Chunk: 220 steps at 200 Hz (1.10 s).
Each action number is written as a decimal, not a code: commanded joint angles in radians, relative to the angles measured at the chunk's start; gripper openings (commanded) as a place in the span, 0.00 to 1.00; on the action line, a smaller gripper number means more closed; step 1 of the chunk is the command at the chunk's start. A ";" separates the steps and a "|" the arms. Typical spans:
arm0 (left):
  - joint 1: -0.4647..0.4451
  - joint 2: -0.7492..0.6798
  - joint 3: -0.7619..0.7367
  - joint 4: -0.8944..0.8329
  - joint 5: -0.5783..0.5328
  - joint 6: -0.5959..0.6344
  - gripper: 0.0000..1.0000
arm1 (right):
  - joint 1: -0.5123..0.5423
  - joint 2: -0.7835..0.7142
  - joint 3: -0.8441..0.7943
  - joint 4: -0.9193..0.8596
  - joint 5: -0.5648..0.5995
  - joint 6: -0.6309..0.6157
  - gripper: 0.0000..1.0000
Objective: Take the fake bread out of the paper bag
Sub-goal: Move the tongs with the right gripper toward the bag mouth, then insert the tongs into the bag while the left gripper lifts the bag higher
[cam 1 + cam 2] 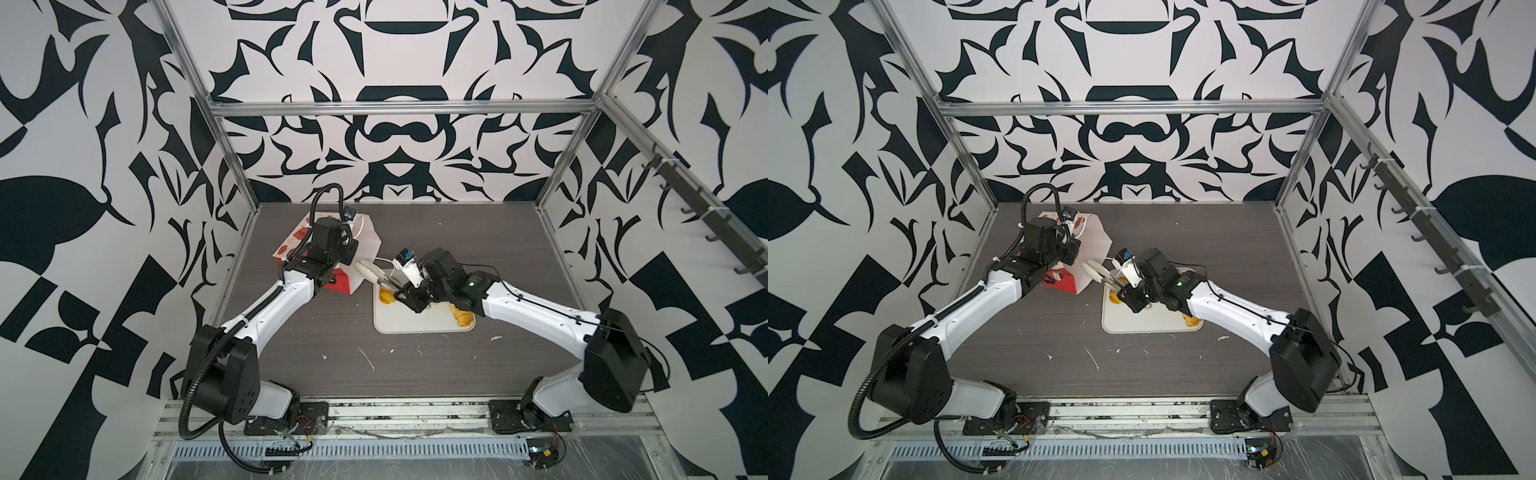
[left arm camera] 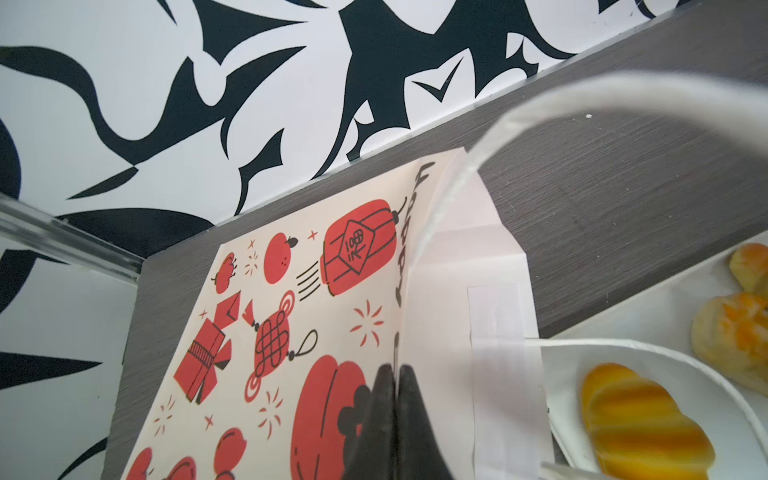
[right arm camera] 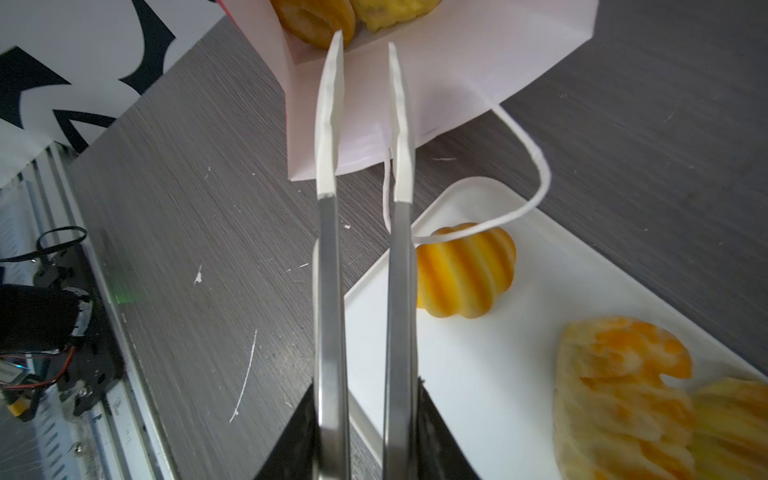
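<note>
Both arms have glossy white link shells with matte black joint housings; the left arm (image 1: 266, 307) trails a black corrugated cable conduit (image 1: 195, 386), the right arm (image 1: 540, 316) a thin black cable

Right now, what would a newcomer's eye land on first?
The tongs held by the right gripper, tips aimed at the paper bag mouth, where golden bread still shows. Next, the ridged loaf lying on the white tray, and the left gripper pinching the bag's edge.
</note>
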 commanded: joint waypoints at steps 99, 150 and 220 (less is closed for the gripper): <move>-0.087 0.096 0.204 -0.145 -0.108 0.126 0.00 | 0.027 0.168 0.114 0.146 -0.251 0.090 0.35; -0.119 0.183 0.370 -0.271 -0.096 0.216 0.00 | 0.030 0.191 0.144 0.195 -0.388 0.167 0.35; -0.219 0.439 0.715 -0.529 -0.257 0.409 0.00 | 0.023 0.209 0.102 0.432 -0.545 0.343 0.35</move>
